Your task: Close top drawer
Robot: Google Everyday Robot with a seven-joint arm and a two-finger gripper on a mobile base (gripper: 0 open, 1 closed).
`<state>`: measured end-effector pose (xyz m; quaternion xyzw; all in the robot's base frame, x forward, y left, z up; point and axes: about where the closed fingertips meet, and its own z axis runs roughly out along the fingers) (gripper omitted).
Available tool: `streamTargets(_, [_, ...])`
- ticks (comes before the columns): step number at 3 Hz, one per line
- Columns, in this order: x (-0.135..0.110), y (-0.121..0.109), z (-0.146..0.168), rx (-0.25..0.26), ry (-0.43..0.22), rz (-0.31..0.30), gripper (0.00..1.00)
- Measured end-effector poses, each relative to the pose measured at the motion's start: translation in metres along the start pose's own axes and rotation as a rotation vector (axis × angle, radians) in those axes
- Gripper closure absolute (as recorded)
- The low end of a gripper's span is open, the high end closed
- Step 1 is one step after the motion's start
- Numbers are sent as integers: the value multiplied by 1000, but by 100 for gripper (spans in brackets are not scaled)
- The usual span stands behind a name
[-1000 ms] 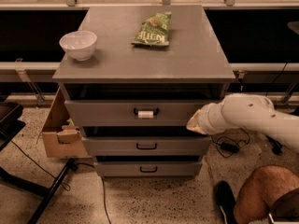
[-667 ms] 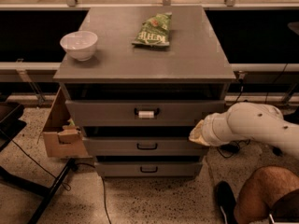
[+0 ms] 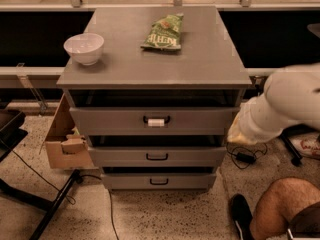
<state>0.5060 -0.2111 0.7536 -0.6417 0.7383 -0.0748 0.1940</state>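
Note:
The top drawer (image 3: 125, 120) is the uppermost wide grey drawer of the grey cabinet. Its dark handle (image 3: 156, 120) carries a white tag. The front stands slightly out from the cabinet, with a dark gap above it under the cabinet top. My white arm reaches in from the right. My gripper (image 3: 237, 133) is at the arm's beige end, just off the right end of the top drawer's front, at the cabinet's right edge. It holds nothing that I can see.
A white bowl (image 3: 84, 47) and a green snack bag (image 3: 163, 32) lie on the cabinet top (image 3: 210, 64). Two lower drawers (image 3: 157, 156) sit below. A cardboard box (image 3: 64, 145) leans at the left. A person's knee (image 3: 285, 204), a shoe (image 3: 242, 217) and cables (image 3: 245, 156) are at the lower right.
My arm has drawn back to the right, away from the drawer front, and looms larger in view. The drawer front looks unchanged.

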Motion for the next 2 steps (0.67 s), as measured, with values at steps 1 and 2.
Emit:
streamTargets(1, [10,-44,-45,24,160,-26,100])
streamTargets(2, [27,-72,-83,20,300,5,100])
